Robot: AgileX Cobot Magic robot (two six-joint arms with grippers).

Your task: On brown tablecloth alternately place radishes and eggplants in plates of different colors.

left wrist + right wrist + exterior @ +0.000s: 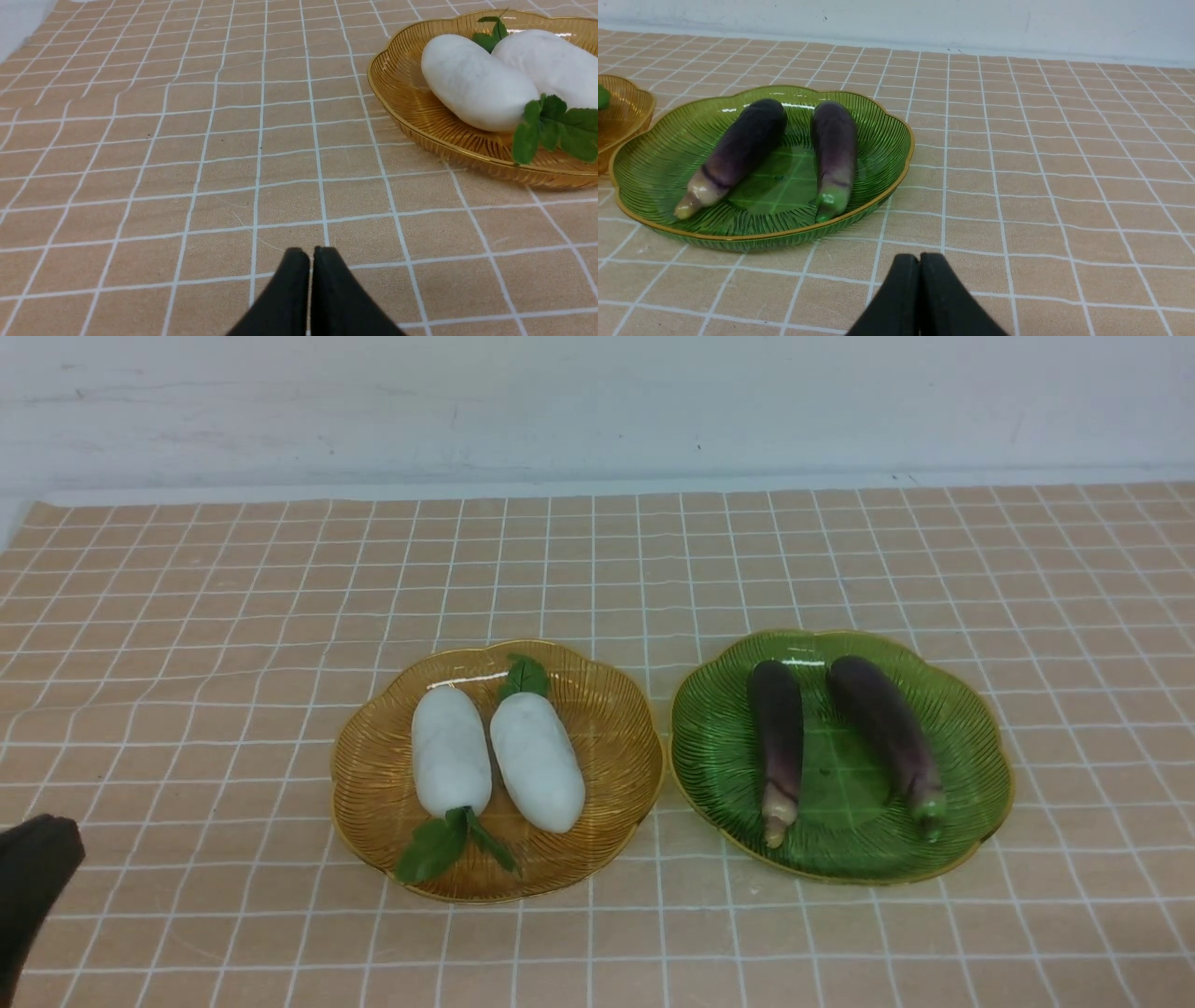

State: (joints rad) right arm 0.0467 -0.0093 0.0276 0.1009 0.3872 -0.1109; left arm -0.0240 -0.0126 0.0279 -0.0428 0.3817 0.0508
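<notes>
My left jaws are pressed together, holding nothing, their black tips over bare brown tablecloth toward the counter's near left edge; in the front view only a dark corner of that left gripper shows, cut off by the frame. My right jaws are likewise pressed together and empty, the right gripper poised above open cloth near the counter's front edge, just short of the green plate; the front view does not show it.

The amber plate sits mid-counter with both radishes side by side in it, close to each other, leaves pointing opposite ways. The green plate lies just beside it, toward the right, carrying both eggplants, apart, stem tips toward the near edge.

Wide bare cloth lies along the far edge and both side edges.
</notes>
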